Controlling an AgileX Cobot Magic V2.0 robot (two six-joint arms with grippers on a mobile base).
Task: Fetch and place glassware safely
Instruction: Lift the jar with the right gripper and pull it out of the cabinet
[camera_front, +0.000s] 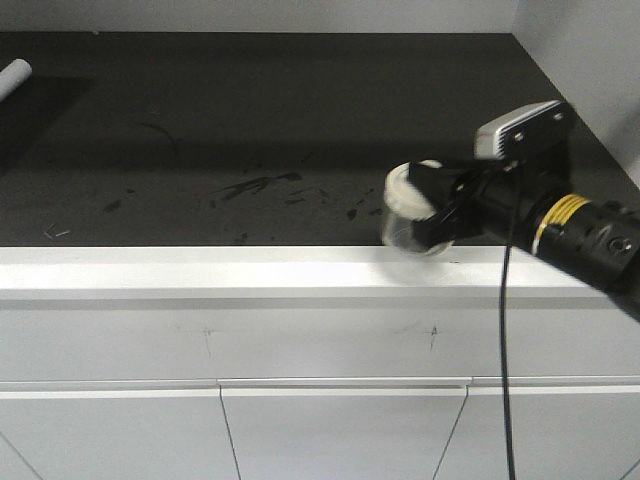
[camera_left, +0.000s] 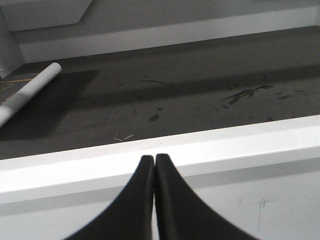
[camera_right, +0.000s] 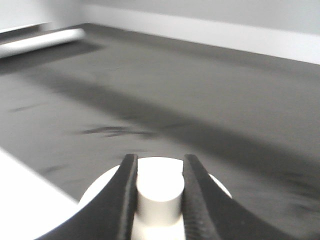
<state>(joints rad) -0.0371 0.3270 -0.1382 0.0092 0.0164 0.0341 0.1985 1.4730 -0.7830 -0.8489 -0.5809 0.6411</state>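
Note:
The glass jar (camera_front: 408, 232) is small and clear with a cream-white lid (camera_front: 403, 190). My right gripper (camera_front: 432, 205) is shut on the lid's central knob (camera_right: 159, 192) and holds the jar in the air over the counter's white front edge (camera_front: 250, 272), roughly upright. In the right wrist view the two black fingers (camera_right: 125, 200) press both sides of the knob. My left gripper (camera_left: 154, 161) is shut and empty, just in front of the white edge (camera_left: 225, 145); it is not seen in the front view.
The dark countertop (camera_front: 250, 130) has scuff marks in its middle (camera_front: 255, 185). A white cylinder (camera_front: 12, 76) lies at the far left, also in the left wrist view (camera_left: 30, 92). White walls stand behind and on the right. Cabinet doors (camera_front: 340, 435) hang below the edge.

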